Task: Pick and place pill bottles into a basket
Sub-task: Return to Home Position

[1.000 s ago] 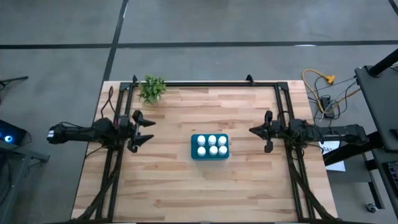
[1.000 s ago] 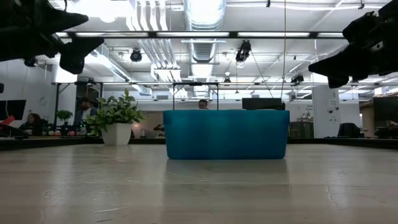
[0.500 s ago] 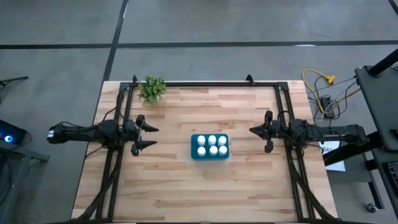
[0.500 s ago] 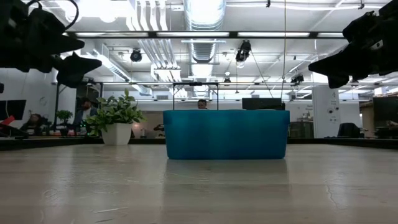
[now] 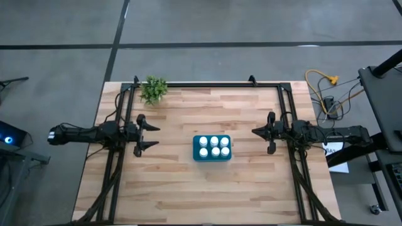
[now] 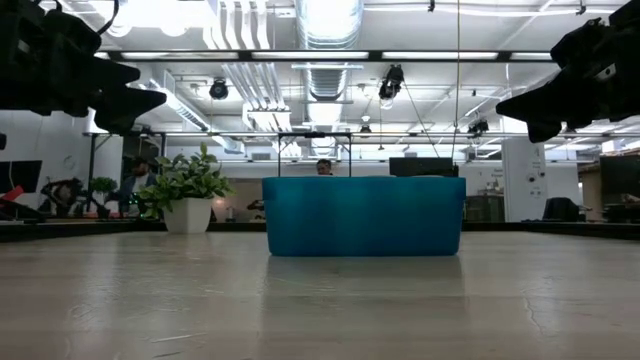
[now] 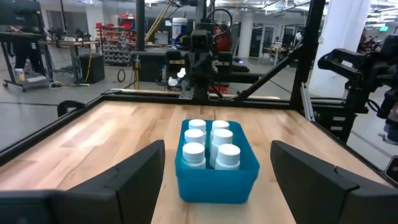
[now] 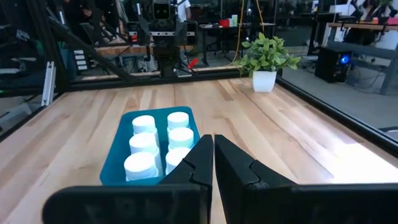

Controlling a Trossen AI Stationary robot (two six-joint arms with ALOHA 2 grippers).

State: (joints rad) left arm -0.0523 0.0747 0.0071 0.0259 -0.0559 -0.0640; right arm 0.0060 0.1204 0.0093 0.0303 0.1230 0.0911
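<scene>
At centre of the pale wooden table (image 5: 188, 188): one small teal-blue rectangular plastic basket (image 6: 363, 216), long axis running left to right, holding six tiny white round-capped pill bottles (image 5: 214, 141) upright, two rows of three. Lies straight ahead of the right gripper (image 5: 255, 132), fingers pressed together, and the left gripper (image 5: 154, 137), fingers spread, empty; apart from both, nearer the right. Retreat judged unobstructed.

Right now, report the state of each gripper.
Left gripper: open, empty.
Right gripper: shut, holding nothing.
</scene>
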